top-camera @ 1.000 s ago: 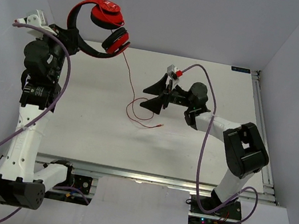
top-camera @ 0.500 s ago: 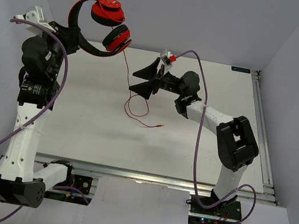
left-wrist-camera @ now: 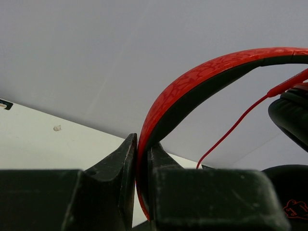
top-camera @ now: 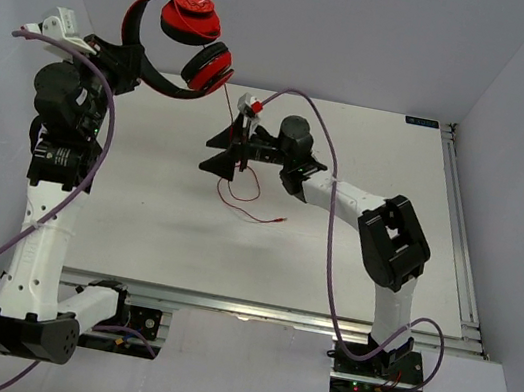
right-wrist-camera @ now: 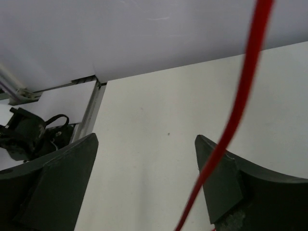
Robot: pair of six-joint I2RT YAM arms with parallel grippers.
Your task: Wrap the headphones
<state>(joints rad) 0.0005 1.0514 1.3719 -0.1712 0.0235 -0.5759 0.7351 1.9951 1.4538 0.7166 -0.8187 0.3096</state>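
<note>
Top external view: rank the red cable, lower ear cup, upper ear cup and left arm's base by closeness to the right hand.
From the right hand, in this view:
1. red cable, passing through its open grip.
2. lower ear cup, up and to the left.
3. upper ear cup, farther up-left.
4. left arm's base, bottom-left corner.

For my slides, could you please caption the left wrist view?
Left gripper clamps the headphones by the headband, red cable alongside.

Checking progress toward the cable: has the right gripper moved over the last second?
Yes. The right gripper has travelled left, away from the table's right rail, and its open jaws are now at the red cable.
</note>
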